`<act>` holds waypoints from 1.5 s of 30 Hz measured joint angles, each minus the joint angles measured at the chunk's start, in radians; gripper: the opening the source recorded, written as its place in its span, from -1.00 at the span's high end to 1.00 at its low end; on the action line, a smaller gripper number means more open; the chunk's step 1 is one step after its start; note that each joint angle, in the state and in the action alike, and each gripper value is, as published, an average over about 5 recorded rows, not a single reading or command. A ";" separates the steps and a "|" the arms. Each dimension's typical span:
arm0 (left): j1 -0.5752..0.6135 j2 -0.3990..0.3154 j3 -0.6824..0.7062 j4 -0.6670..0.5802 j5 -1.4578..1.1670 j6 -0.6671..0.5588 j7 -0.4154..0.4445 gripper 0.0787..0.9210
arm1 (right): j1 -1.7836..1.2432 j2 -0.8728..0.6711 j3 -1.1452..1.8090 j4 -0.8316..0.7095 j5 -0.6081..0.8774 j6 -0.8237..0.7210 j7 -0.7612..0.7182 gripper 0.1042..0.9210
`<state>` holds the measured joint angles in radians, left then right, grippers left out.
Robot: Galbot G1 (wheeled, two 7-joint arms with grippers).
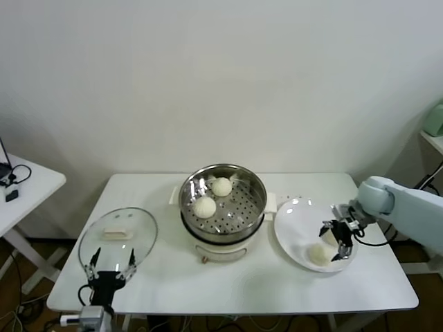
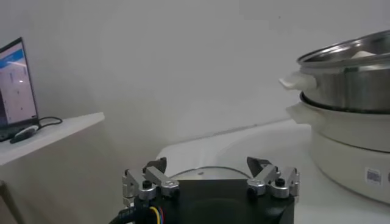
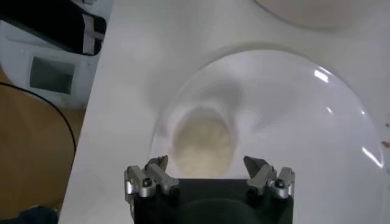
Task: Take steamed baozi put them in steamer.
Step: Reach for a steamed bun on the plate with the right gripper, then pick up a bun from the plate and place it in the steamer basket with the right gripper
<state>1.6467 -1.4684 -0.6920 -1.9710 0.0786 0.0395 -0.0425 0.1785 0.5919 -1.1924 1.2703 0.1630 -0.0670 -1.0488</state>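
The steel steamer (image 1: 223,200) stands on its white cooker base at the table's middle and holds two baozi (image 1: 221,186) (image 1: 204,207). Two more baozi (image 1: 319,254) lie on the white plate (image 1: 294,221) to the right. My right gripper (image 1: 333,242) is open and hangs just above one of them, fingers either side of it; the right wrist view shows the baozi (image 3: 203,145) between the spread fingertips (image 3: 159,163). My left gripper (image 1: 109,266) is open and idle over the near left of the table. The steamer also shows in the left wrist view (image 2: 348,76).
The glass lid (image 1: 118,238) lies flat on the table's left, under the left gripper. A side table (image 1: 28,187) with a cable stands further left. A shelf with a green object (image 1: 435,119) is at far right.
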 measured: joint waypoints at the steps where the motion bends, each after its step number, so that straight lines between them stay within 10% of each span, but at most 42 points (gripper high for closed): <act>1: 0.000 0.000 0.000 0.001 0.001 0.000 0.000 -0.77 | -0.008 0.005 0.006 -0.005 -0.003 0.000 0.001 -0.76; 45: -0.021 0.002 0.017 -0.001 0.019 0.015 -0.003 -0.77 | 0.045 0.008 0.023 0.009 -0.008 0.038 -0.021 -0.47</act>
<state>1.6262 -1.4667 -0.6751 -1.9720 0.0975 0.0546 -0.0454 0.2231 0.6001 -1.1695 1.2797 0.1549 -0.0295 -1.0696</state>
